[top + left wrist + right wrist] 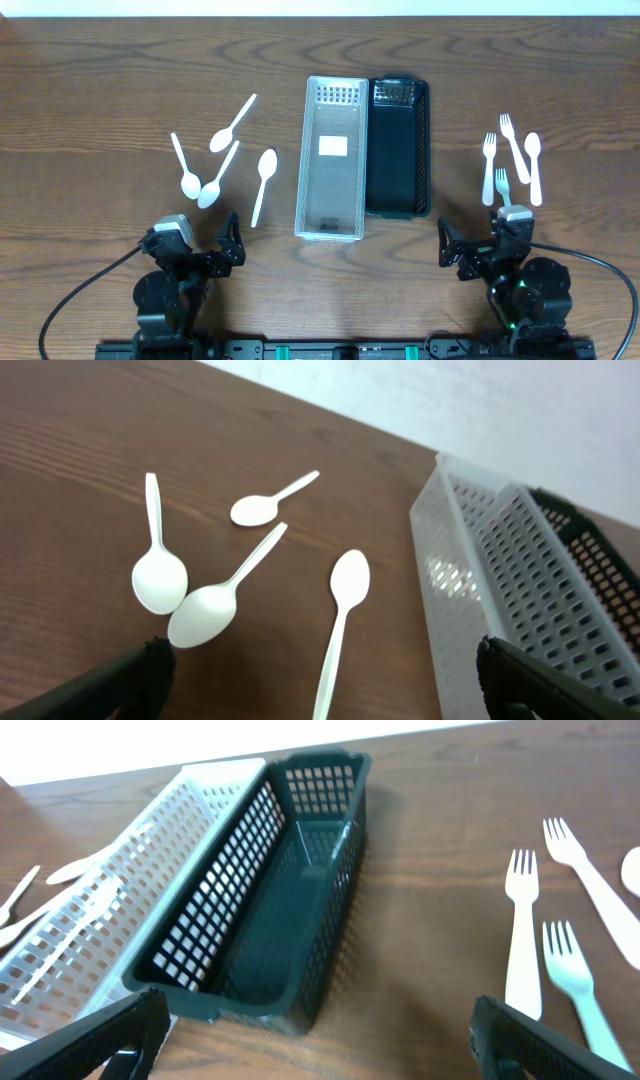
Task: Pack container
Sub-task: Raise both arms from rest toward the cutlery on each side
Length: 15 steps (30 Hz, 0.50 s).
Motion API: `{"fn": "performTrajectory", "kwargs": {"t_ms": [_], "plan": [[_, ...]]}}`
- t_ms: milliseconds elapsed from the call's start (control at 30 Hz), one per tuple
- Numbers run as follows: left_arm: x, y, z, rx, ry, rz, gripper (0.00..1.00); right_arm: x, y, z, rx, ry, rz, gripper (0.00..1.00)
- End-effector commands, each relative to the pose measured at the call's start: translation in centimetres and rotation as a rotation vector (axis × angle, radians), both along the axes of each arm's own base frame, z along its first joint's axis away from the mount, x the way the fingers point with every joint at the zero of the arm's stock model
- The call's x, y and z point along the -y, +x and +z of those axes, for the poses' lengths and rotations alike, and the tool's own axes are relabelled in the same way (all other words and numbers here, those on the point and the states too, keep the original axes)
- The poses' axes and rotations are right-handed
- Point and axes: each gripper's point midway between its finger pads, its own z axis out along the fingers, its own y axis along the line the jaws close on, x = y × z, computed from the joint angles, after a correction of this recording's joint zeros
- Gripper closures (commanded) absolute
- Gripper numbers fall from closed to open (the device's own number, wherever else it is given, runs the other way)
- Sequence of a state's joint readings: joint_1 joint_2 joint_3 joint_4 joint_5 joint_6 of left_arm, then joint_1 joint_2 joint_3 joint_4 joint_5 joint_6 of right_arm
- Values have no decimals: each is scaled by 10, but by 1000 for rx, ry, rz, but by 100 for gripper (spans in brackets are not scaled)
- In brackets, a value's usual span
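At the table's (90,90) near edge, left gripper (320,655) and right gripper (318,1010) hover raised, fingers spread wide apart. Just beyond left gripper, four white spoons (209,188) lie loose. Beyond right gripper are three white forks (489,168) plus a lone spoon (533,150). Centre, reaching farthest back, white basket (302,160) and black basket (427,150) touch side by side.

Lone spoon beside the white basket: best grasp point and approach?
Mid-handle of the spoon, straight down from above, fingers straddling the thin handle. It lies flat, clear of the other spoons, handle end toward the left gripper.
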<state>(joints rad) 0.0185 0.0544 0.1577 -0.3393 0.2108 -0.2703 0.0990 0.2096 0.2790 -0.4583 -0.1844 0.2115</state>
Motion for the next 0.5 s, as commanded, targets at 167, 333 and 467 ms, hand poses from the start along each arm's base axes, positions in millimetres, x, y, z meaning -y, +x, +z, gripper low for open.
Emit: {"fn": "performTrajectory", "kwargs": {"t_ms": [167,333,467], "plan": [[3,10,40,-34,66,-44,2,-2,18,49,11,-79,41,1],[3,24,51,-201,60,-50,2,2,45,65,-116,-105,11,1],[3,37,53,-365,53,-54,2,15,71,72,-258,-163,-60,1]]}}
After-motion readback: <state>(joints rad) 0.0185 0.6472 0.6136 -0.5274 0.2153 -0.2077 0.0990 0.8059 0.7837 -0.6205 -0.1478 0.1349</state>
